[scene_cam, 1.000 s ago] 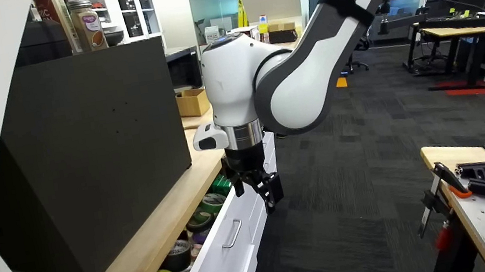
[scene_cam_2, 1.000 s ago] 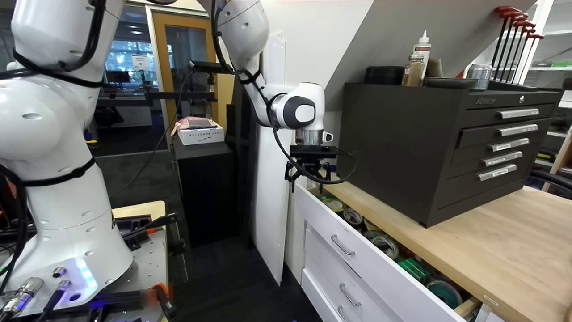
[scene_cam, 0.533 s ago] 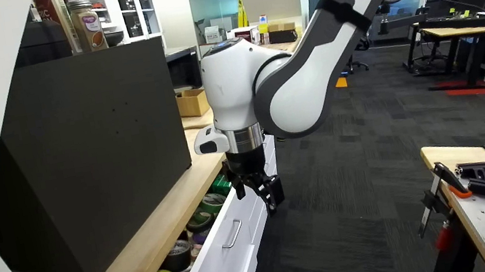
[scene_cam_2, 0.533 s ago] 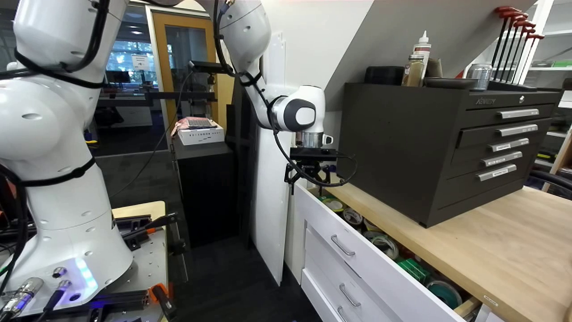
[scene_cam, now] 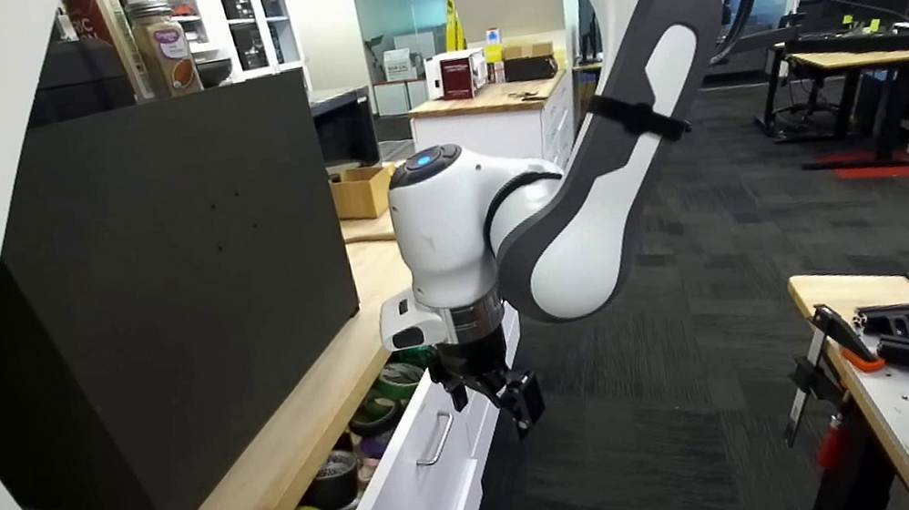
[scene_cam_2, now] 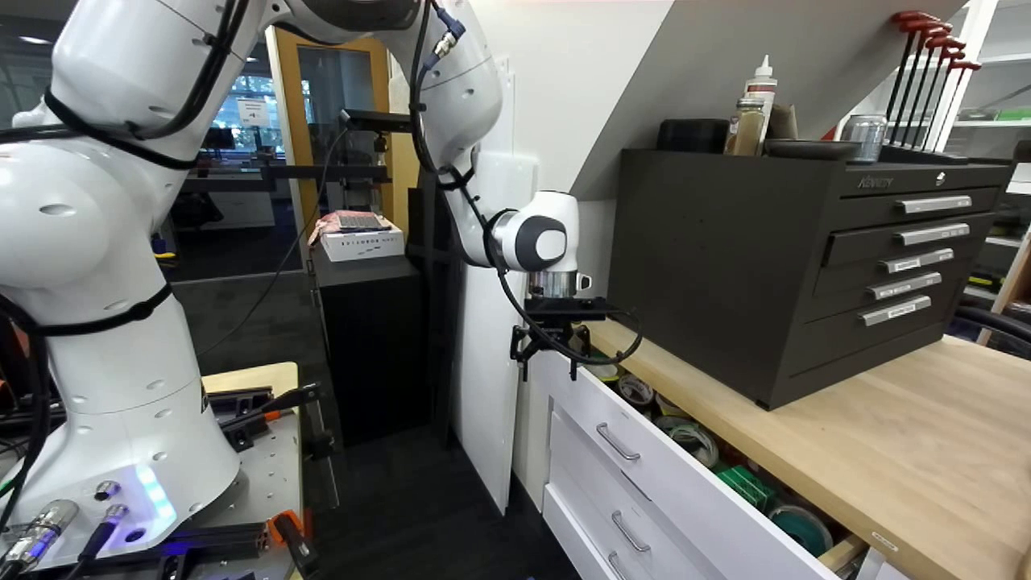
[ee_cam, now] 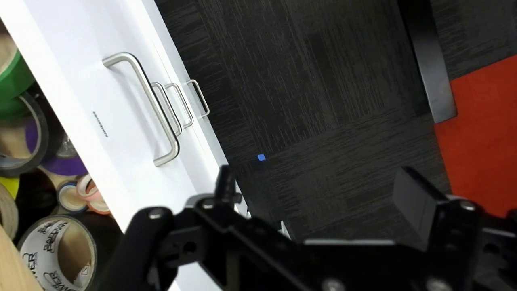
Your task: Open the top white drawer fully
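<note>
Gripper (scene_cam_2: 549, 378) lower, near drawer edge (ee_cam: 73, 117), wide floor (ee_cam: 323, 101) alongside

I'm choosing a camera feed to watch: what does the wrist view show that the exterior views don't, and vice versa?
Only the wrist view: the fourth drawer handle down. Only the exterior views: the robot's arm, and the dark tool chest with a jar on top. Both: the top white drawer pulled open, tape rolls inside, and the open gripper.
</note>
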Controlling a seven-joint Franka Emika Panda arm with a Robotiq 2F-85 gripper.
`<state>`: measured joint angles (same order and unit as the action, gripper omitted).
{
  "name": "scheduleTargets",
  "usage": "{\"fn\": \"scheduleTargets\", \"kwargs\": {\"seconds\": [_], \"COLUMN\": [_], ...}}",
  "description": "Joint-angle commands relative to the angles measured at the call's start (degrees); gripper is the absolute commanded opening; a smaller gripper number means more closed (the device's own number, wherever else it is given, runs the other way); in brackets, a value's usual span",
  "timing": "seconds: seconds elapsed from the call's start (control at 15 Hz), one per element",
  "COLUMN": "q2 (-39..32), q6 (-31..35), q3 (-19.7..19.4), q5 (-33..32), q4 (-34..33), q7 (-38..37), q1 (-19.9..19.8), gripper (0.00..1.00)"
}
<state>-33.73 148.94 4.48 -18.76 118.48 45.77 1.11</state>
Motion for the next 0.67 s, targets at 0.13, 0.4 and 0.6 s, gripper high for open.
{"fn": "scheduleTargets", "kwargs": {"seconds": [0.13, 0.4, 0.6], "q2": [-3.8, -5.8, -7.0], "q6": [4.4, 7.8, 10.3], "q3": [-1.8, -2.1, -2.4], "q5": [-6.9, -8.8, -9.1], "q4": [-3.6, -6.1, -7.7], "q7": [0.7, 1.3, 2.0], "q1": [0.9, 0.2, -0.1], "gripper": [1.00, 1.00, 1.00]}}
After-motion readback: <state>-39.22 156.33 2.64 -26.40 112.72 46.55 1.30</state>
